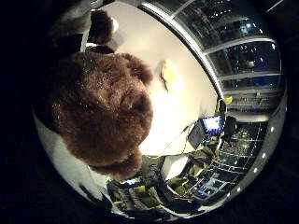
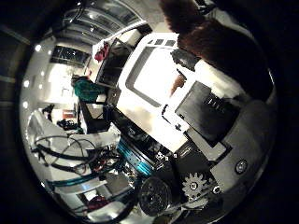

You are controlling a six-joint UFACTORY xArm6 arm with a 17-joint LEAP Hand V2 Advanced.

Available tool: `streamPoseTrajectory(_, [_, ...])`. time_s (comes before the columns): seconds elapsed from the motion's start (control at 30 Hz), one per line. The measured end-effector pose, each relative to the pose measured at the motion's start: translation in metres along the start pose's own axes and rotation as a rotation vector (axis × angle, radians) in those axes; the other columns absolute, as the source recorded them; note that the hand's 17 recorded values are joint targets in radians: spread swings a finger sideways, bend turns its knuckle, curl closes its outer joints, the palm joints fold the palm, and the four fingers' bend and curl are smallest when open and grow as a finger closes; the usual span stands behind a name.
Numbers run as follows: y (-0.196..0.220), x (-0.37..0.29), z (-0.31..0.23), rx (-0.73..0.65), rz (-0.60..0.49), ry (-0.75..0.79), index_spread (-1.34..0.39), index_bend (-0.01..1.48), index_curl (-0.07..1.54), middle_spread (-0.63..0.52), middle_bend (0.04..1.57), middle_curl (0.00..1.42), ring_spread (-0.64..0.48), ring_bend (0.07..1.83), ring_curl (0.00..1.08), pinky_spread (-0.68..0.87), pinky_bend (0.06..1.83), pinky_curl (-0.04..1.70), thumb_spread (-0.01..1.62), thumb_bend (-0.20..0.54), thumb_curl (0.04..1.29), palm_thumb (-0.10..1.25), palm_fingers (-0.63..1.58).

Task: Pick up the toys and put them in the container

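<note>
A brown plush bear [image 1: 98,98] fills much of the right little finger side palm view, close against the palm and well above the white table [image 1: 140,37]. Its brown fur [image 2: 210,37] also shows in the right thumb side palm view, next to black and white parts of my hand [image 2: 210,112], whose fingers curl towards it. A small pale yellow toy [image 1: 169,73] lies on the table away from the bear. I see a white container on the table.
The white table [image 2: 149,75] ends in a dark edge with floor beyond. A teal object [image 2: 86,89] stands off the table. Desks with a lit screen [image 1: 211,122] and windows [image 1: 234,47] lie further off.
</note>
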State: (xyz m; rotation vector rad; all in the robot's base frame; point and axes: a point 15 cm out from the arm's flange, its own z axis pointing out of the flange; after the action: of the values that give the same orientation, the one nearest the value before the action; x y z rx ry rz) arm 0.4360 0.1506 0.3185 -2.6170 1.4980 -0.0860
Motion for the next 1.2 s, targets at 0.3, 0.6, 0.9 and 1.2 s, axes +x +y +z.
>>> streamPoseTrajectory(0.3, [-0.075,-0.097,0.041,0.110,-0.108,-0.055,-0.20,1.14,0.64,-0.09,1.33,0.58,-0.16,1.43,0.56,-0.22,1.07,1.08,0.87,-0.034,0.64,0.95,1.19])
streamPoseTrajectory(0.6, [-0.066,-0.126,0.077,0.025,-0.203,-0.046,-0.43,0.66,0.51,-0.14,0.78,0.41,-0.13,0.93,0.41,-0.12,0.85,0.91,0.89,-0.025,0.59,0.90,-0.16])
streamPoseTrajectory(0.9, [-0.067,-0.105,0.066,0.040,-0.225,-0.033,-0.51,0.29,0.32,-0.06,0.30,0.27,0.14,0.45,0.19,0.39,0.50,0.55,0.95,-0.026,0.51,0.86,-0.05])
streamPoseTrajectory(1.2, [-0.033,0.001,0.040,0.027,-0.115,0.065,-0.48,0.17,0.31,-0.04,0.21,0.29,0.15,0.36,0.19,0.45,0.44,0.44,0.95,-0.026,0.47,0.85,0.06])
